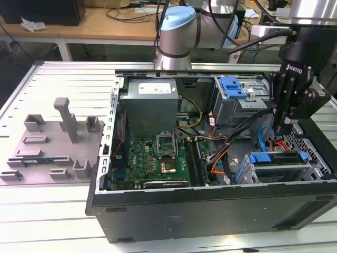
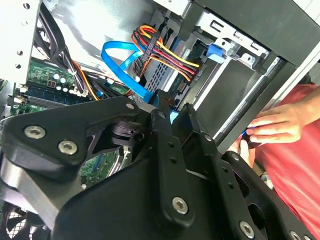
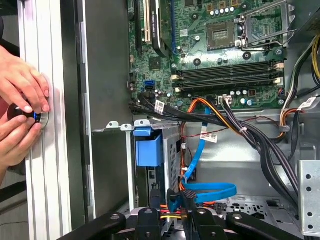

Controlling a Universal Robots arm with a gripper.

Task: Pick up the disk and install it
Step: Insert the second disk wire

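Ribbed metal table (image 1: 63,79) carries the open computer case (image 1: 210,211); the gripper (image 1: 284,124) hangs over the drive bay, fingers close together, grasp unclear. The disk (image 1: 276,158) sits in the bay.

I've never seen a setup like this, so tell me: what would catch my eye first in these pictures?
First, the open computer case lying on its side, its green motherboard bare in the middle. The robot's black gripper hangs over the drive bays at the exterior view's right, above a blue-framed disk seated in a bay. In the first wrist view, a person's hands rest on a small knob beside the case.
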